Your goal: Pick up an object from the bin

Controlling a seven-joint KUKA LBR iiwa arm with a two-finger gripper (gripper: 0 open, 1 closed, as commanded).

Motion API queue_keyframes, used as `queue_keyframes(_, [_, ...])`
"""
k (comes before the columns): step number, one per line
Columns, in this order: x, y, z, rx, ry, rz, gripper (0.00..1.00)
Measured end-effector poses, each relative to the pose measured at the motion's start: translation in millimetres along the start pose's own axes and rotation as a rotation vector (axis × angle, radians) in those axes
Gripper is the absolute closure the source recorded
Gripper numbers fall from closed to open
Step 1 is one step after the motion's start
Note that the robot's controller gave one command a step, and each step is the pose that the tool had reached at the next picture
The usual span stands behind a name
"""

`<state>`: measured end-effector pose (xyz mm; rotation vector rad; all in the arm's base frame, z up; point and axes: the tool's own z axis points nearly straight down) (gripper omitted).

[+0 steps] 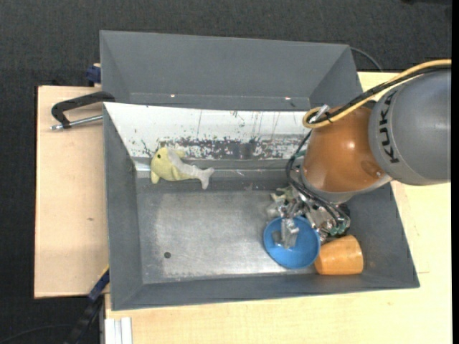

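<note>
Blue dish (299,254), round and shallow, lies on the floor of the bin (119,213) toward the front right, and the gripper (290,229) is down on it, its metal tip reaching onto the dish's middle. Whether the gripper is apart or together cannot be told, as the wrist parts crowd the tip. An orange cup (338,257) lies on its side just beside the dish, touching or nearly touching its right edge, close to the front wall. A yellow toy animal (169,165) with a pale tail rests against the far wall on the left, well apart from the gripper. The arm (417,131) comes in from the right, with its orange cover (341,158) above the dish.
</note>
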<state>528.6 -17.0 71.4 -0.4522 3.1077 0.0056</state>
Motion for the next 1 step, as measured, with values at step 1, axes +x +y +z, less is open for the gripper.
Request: queue_keyframes(1, [-4.5,10.1,-164.1,0.007,-0.013,0.000,1.00])
